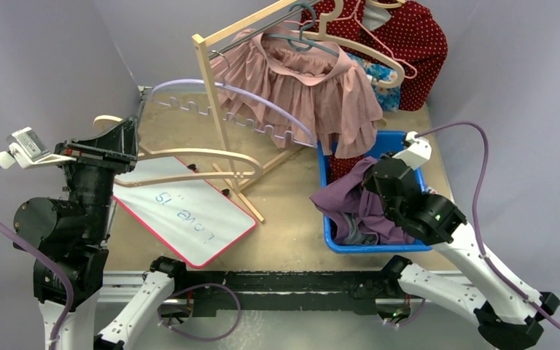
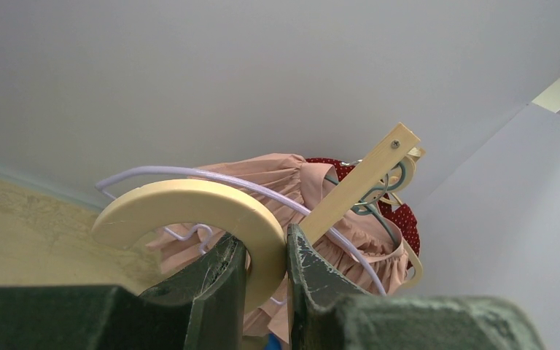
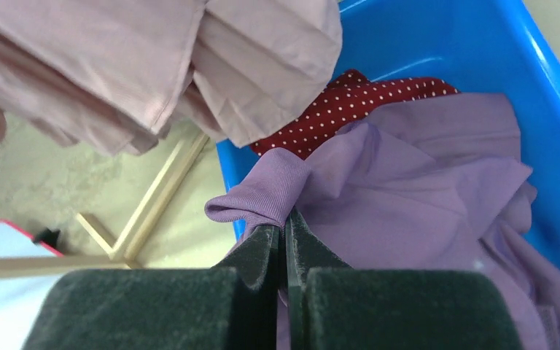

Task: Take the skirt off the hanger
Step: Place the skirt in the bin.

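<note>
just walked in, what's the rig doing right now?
The left gripper is shut on a bare cream hanger, holding it up at the left. The right gripper is pinching a fold of purple cloth, apparently the skirt, which lies in the blue bin, clear of the hanger. So the skirt looks to be off. A pink garment hangs on the wooden rack behind.

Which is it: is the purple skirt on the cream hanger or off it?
Off. The purple skirt lies bunched in the blue bin; the cream hanger is bare, away from it.
</note>
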`<state>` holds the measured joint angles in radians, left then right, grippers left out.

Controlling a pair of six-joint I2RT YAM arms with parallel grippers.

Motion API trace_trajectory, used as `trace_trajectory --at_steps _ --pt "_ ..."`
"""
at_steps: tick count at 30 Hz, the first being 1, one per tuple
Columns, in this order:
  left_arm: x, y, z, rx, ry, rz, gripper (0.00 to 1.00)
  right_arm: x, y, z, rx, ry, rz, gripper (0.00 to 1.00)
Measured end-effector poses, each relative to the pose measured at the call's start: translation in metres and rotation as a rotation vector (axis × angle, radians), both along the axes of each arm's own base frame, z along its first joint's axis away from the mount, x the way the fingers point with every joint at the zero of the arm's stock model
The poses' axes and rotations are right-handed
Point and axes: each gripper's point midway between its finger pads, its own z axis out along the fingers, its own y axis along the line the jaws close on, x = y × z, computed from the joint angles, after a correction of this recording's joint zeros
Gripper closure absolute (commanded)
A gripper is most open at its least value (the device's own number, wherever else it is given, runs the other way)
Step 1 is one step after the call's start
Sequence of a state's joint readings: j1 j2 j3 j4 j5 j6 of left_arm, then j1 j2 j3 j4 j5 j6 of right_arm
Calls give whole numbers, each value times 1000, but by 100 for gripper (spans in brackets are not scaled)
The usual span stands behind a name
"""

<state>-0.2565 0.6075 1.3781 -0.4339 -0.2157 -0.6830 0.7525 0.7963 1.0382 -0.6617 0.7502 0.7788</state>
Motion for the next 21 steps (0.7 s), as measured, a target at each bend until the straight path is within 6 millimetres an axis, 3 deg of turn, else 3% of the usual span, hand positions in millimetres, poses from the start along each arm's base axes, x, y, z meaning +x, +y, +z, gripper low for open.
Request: trace_trajectory --at_steps 3,5,11,14,17,21 --pt "0 0 0 1 1 -2 100 1 -4 -2 42 18 -79 100" --pt "0 -1 0 0 0 -4 100 1 -7 -15 83 49 -151 100" --pt "3 -5 -1 4 7 -21 100 1 -15 -100 38 236 -400 100" --pt "8 -8 -3 9 16 -30 100 15 -23 -141 -7 317 -485 100" --pt "14 -10 -7 15 34 -33 100 28 -37 -162 61 316 -528 100" --pt "18 -11 -9 18 47 -33 100 29 -45 -181 169 302 -518 100"
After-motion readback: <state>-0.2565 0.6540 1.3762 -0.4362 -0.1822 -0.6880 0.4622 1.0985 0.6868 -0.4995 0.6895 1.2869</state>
